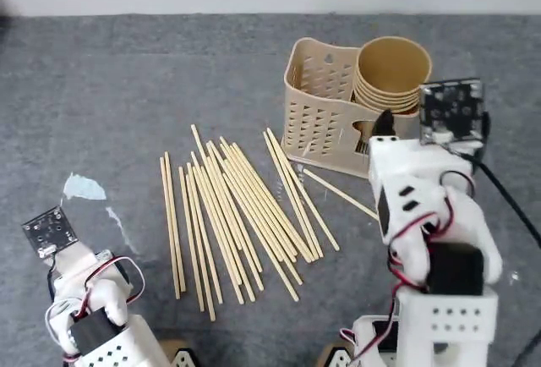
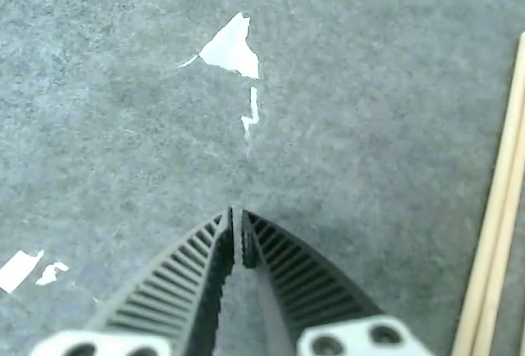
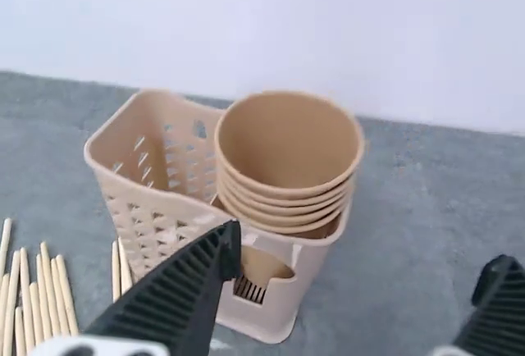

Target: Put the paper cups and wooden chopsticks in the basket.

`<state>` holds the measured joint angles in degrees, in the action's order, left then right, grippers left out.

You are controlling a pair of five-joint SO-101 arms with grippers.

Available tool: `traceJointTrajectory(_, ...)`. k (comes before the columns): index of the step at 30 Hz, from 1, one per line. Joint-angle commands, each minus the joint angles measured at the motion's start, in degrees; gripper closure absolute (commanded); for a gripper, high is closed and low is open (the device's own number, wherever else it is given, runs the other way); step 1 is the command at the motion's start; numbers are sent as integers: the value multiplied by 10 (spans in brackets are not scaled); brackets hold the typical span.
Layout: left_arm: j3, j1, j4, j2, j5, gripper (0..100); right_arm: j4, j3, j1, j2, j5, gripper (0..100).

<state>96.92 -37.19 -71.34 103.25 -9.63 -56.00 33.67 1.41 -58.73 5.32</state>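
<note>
A beige perforated basket (image 1: 317,113) (image 3: 148,200) stands at the back right of the grey mat. A stack of several tan paper cups (image 1: 392,75) (image 3: 289,159) sits in its right compartment. Many wooden chopsticks (image 1: 232,210) lie spread on the mat left of the basket; one lone chopstick (image 1: 340,194) lies by its front, and two chopsticks (image 2: 492,225) run along the edge of the left wrist view. My right gripper (image 3: 361,278) hangs open just in front of the basket, empty. My left gripper (image 2: 239,237) is shut on nothing, low over bare mat at the front left.
White tears (image 1: 83,188) (image 2: 231,47) mark the mat near the left arm. A pale wall (image 3: 262,20) runs behind the basket. The right arm's body (image 1: 431,240) stands at the front right.
</note>
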Motion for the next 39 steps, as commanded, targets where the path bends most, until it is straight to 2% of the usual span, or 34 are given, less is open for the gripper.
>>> traceJointTrajectory(1,-5,-1,14,11,-4,985,-7,-4,-4,-40,-4,586)
traceJointTrajectory(8,-5,-1,15,11,-4,985,-118,-4,66,-58,-3,823)
traceJointTrajectory(15,-5,-1,15,11,-4,985,-193,-4,158,28,-4,833)
traceJointTrajectory(21,-5,-1,15,11,-4,985,-189,-8,243,186,-4,833)
traceJointTrajectory(31,-5,-1,15,11,-4,985,-17,-9,332,410,-4,833)
traceJointTrajectory(39,-5,-1,15,11,-4,985,99,-10,335,534,-4,833)
